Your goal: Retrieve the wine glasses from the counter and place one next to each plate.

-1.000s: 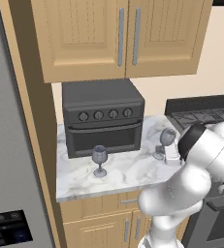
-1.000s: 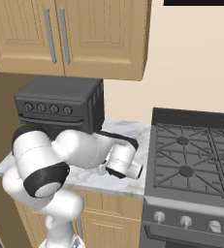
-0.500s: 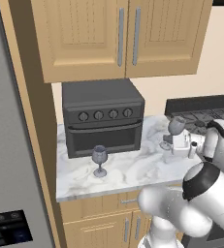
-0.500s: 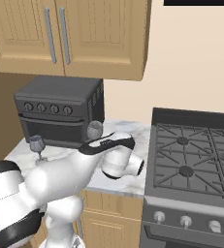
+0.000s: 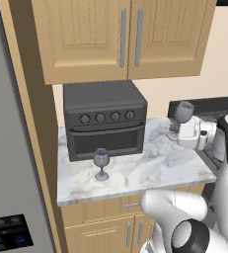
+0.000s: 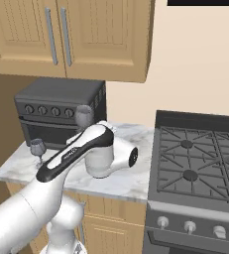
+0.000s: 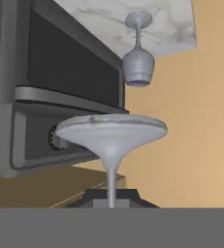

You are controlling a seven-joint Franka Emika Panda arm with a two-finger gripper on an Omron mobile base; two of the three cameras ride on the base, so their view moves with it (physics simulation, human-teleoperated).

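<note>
Nearest to me, the white arm bends up from the base and reaches across the counter (image 5: 150,173), its wrist turned so the hand lies sideways over the right end of the marble. The gripper (image 7: 111,201) is pinched tight on the thin stem of 1 wine glass (image 5: 183,112); in the hand view the round foot spreads wide just above the fingertips, and from the left base view the bowl rises clear above the hand, off the counter. So I judge this to be the carry-off step for the 1st of 2 glasses: it is gripped and lifted, not yet delivered. The next move calls for swinging away from the cabinets toward a plate, keeping the glass upright and the grip firm, since the stem is slim and could slip or tilt. Farther back, the second glass (image 5: 101,163) stands upright near the counter's front edge, just before the dark toaster oven (image 5: 104,118), well apart from the hand. Beyond, the stove (image 6: 200,158) sits to the right, wooden cupboards above.
</note>
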